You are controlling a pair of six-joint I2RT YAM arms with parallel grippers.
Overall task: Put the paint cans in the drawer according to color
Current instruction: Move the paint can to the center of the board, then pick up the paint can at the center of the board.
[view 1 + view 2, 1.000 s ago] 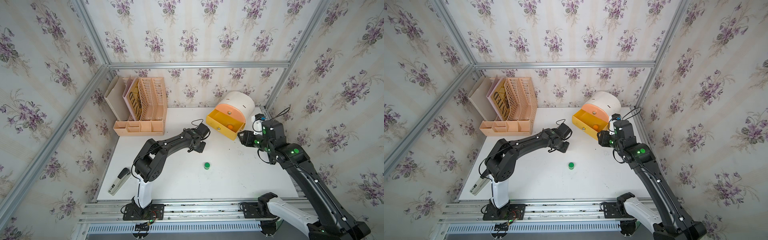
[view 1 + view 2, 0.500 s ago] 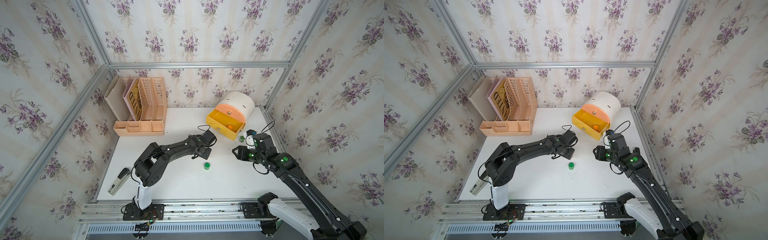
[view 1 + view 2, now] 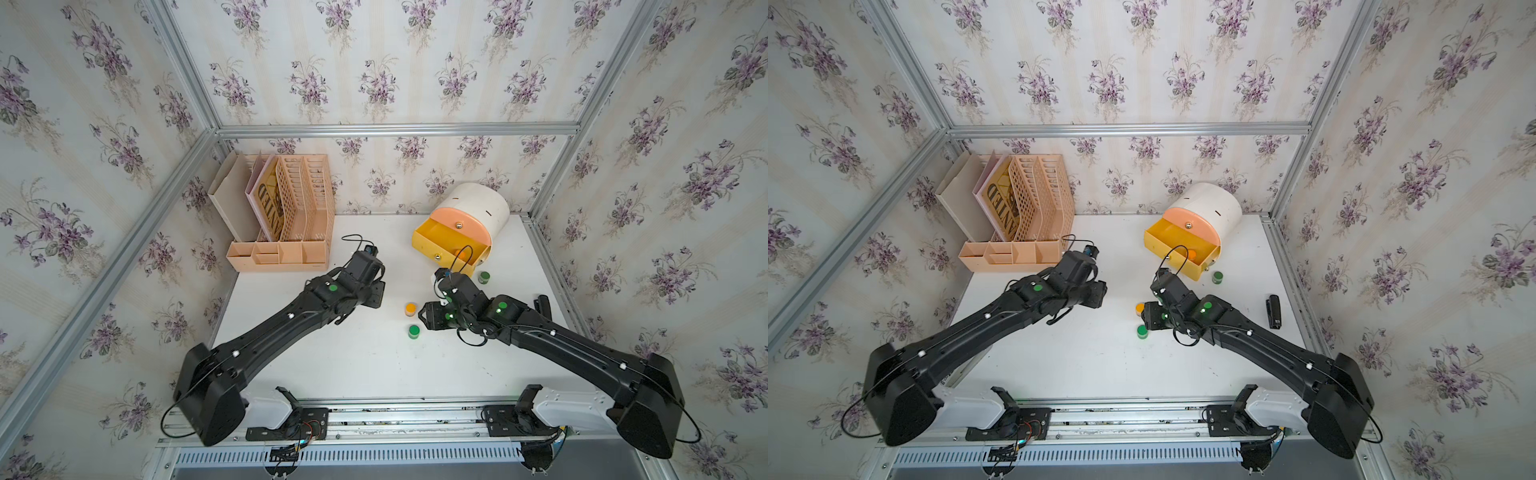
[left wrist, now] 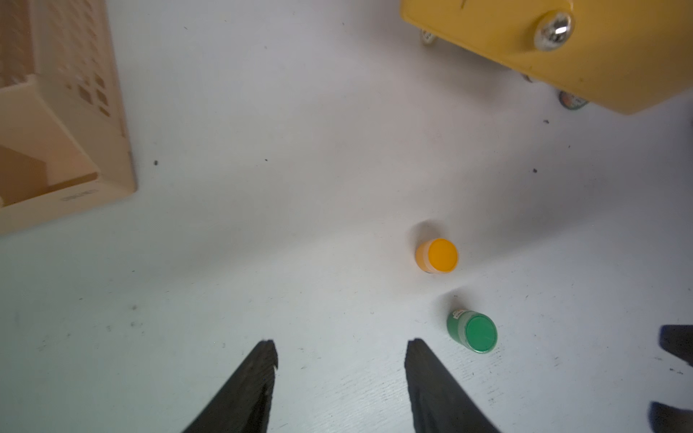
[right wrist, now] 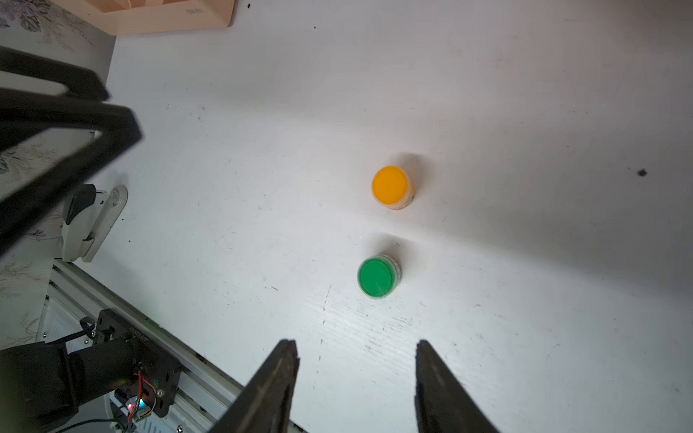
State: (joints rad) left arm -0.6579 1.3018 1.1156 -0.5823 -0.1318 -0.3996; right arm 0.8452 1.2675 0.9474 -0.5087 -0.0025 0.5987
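My left gripper (image 4: 341, 350) and right gripper (image 5: 356, 350) hang released, empty, over the desk (image 3: 374, 365), near orange can (image 4: 438, 256) and green can (image 5: 377, 276).

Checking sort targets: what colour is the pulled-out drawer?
The pulled-out drawer is yellow, clearest in a top view.

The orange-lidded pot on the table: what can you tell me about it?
The orange-lidded pot is a tiny round can, seemingly plastic, with a flat orange lid shut on a paler orange body. It stands upright on the white table, held by nothing, close beside a green-lidded pot without touching it.
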